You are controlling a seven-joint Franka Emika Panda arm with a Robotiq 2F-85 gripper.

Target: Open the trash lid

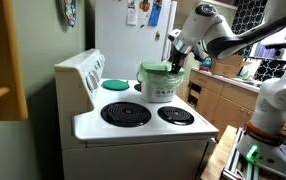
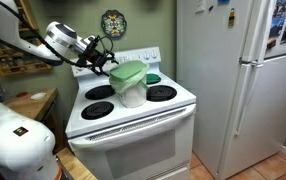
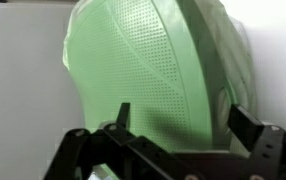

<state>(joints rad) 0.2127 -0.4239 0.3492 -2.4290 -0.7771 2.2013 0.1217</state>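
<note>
Black gripper (image 3: 179,112) fingers (image 3: 122,118) stand wide apart at the wrist view's lower edge, holding nothing. The trash lid (image 3: 143,70), green and dimpled, fills the view at 12 o'clock from them, its dome rising between them; whether they touch it cannot be told. In both exterior views the lid sits on the trash (image 1: 162,88) on the stove (image 1: 143,125), the gripper at its 2 o'clock (image 1: 175,62) or 10 o'clock (image 2: 107,60) edge.

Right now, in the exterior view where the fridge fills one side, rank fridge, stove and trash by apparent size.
Largest: fridge, even though the frame crops it.
Next: stove.
Smallest: trash, clearly.
</note>
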